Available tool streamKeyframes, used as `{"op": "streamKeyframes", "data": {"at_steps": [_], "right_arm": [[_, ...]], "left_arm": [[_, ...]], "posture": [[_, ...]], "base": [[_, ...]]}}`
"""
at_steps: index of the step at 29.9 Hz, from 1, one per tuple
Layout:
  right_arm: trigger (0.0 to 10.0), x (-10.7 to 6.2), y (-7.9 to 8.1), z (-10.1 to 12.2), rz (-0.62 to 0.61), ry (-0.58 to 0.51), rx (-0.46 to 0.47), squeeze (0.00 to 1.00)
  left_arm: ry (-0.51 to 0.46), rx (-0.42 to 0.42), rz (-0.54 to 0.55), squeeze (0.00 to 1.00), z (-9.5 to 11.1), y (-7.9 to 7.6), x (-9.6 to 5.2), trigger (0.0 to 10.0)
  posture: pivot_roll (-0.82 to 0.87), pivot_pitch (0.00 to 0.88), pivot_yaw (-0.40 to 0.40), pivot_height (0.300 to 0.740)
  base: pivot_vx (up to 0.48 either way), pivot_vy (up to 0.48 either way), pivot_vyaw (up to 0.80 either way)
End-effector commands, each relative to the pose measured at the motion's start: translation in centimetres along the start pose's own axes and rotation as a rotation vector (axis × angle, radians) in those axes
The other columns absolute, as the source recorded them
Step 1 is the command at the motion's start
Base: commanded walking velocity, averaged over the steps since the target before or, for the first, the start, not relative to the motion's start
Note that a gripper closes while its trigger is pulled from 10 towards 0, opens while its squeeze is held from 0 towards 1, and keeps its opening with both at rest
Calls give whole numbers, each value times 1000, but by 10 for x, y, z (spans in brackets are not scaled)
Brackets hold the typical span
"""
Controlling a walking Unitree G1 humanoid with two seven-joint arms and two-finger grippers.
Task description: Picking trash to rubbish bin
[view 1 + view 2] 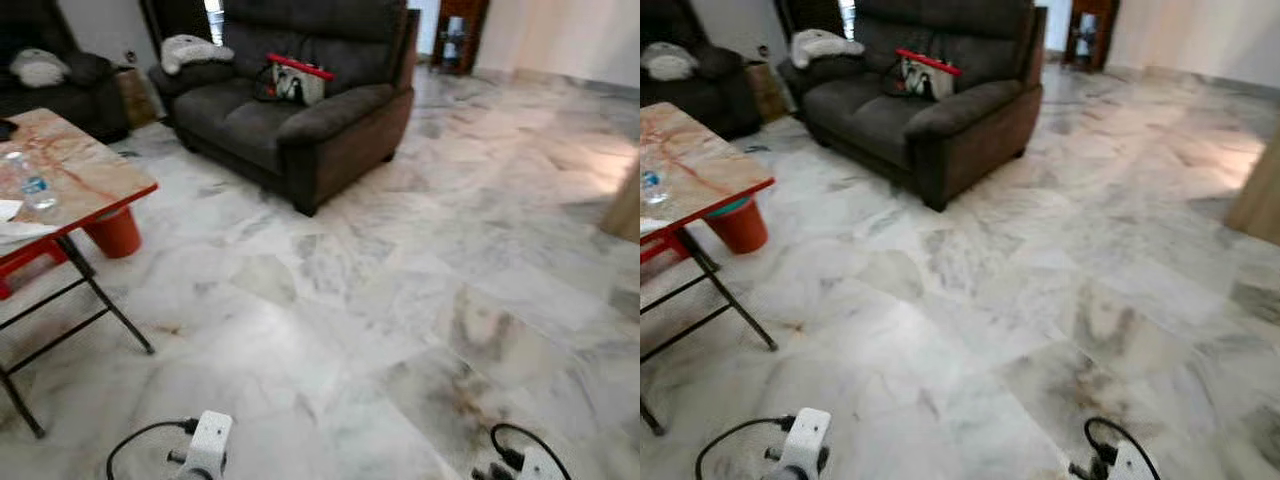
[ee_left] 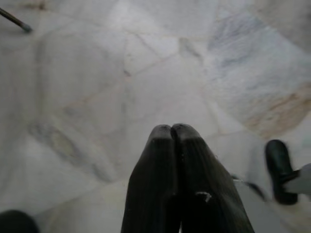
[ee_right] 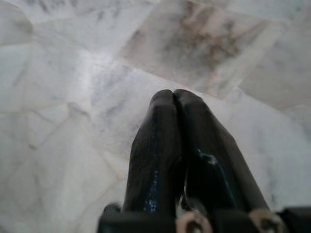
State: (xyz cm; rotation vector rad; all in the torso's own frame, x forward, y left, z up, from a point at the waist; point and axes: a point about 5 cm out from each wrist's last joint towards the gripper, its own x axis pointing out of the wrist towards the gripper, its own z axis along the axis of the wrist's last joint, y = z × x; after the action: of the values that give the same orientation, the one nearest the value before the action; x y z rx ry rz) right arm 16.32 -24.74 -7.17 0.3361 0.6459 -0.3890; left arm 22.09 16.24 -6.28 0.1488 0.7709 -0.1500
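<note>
Marble floor (image 1: 400, 300) spans the room; dark sofa (image 1: 300, 110) behind. Left pincer (image 2: 172, 128) and right pincer (image 3: 173, 93) both hang low, fingers pressed together, holding nothing. Likely trash, a plastic bottle (image 1: 30, 182) and probably crumpled paper (image 1: 15, 225), sits on the tabletop (image 1: 90, 165) forward-left, nearer the left arm. Orange bin (image 1: 115, 232) stands beneath it.

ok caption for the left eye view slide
Living room: dark sofa, marble-top folding table with water bottle, orange bin beneath.

No text can be read; the bottle (image 1: 30, 183) label is too blurred.
</note>
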Motion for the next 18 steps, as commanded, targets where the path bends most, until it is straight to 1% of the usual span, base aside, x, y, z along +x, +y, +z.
{"op": "streamKeyframes", "data": {"at_steps": [1, 15, 17, 18], "right_arm": [[10000, 2, 7, 1, 17, -7, 4, 0], [10000, 3, 7, 3, 27, -6, -7, 0], [10000, 3, 7, 3, 26, -4, -4, 0], [10000, 3, 8, 3, 26, -3, -5, 0]], "left_arm": [[8, 15, 29, 0, -2, 12, -2, 10000], [8, 16, 24, 0, -1, 10, -1, 10000], [7, 16, 24, 0, -1, 10, -1, 10000], [7, 16, 24, 0, -1, 10, -1, 10000]], "posture": [[28, 47, 20, 740], [27, 32, 15, 740], [27, 32, 15, 740], [27, 32, 15, 740]], "base": [[360, 0, 800], [358, 0, 800], [356, 0, 447], [356, 0, 0]]}}
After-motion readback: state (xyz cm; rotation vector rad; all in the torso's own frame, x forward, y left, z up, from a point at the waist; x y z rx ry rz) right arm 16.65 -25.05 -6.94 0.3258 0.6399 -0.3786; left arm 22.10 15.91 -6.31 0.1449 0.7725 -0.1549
